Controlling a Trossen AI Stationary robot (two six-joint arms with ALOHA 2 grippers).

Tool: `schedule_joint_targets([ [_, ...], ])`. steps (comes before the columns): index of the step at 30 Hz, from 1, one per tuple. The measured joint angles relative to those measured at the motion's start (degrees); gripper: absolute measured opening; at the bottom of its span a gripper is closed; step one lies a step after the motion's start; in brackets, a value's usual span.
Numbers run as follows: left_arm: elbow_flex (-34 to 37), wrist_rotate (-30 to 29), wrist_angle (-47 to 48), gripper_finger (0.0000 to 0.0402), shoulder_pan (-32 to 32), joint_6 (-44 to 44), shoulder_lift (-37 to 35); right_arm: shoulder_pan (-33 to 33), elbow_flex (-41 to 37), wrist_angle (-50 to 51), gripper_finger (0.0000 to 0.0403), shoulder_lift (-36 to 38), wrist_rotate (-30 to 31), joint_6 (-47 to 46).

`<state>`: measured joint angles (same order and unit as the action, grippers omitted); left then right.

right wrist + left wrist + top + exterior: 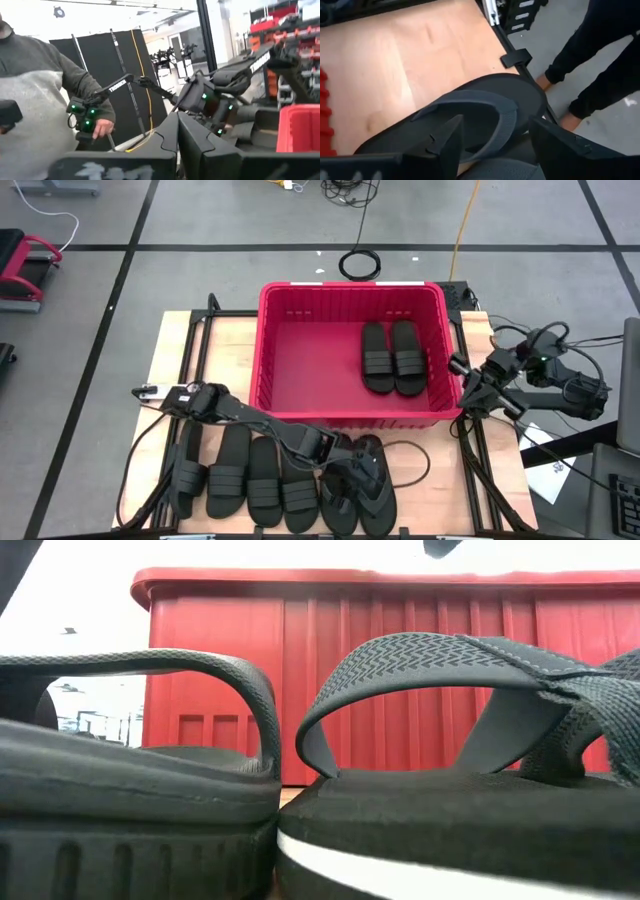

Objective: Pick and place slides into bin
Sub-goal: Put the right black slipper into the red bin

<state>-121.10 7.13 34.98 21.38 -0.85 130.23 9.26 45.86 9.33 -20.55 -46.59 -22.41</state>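
Hovering spread-fingered over a thong-style slide (362,480) — the left hand (355,470) grips nothing — right hand (470,395) clenched beside the bin (350,290)

The left end effector (362,470) hangs over the thong slides (358,492). More slides (250,485) lie in a row beside it. Behind it sits the bin (300,408), two slides (392,357) inside.

I work in a robotics lab or workshop: my plywood desk (200,360) sits on a grey concrete floor (540,220) marked with dark tape lines, cables (358,262) trailing across it. Beyond stand a black partition screen (125,65), other robot arms (150,82) and red parts racks (295,35)
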Motion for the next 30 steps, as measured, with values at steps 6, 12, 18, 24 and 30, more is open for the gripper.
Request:
schedule_joint_targets([
  [6,0.0,-2.7,1.3,0.0225,0.4,2.0,0.0,0.0,0.1,9.1,0.0,7.3,11.5,5.5],
  [12,0.0,-2.7,3.1,0.0225,-0.4,1.9,0.0,0.0,0.1,24.5,0.0,14.9,28.3,6.8],
  [18,0.3,-1.3,3.4,0.0225,-0.8,5.0,0.0,0.0,-2.6,29.0,0.0,17.7,26.3,6.5],
  [24,3.6,-1.1,1.6,0.0225,-0.7,4.8,0.0,0.0,-12.5,17.2,0.0,19.5,23.9,1.5],
  [30,4.3,-1.2,-2.6,0.0225,-0.7,1.6,0.0,0.0,-13.9,15.3,0.0,19.6,20.1,0.9],
])
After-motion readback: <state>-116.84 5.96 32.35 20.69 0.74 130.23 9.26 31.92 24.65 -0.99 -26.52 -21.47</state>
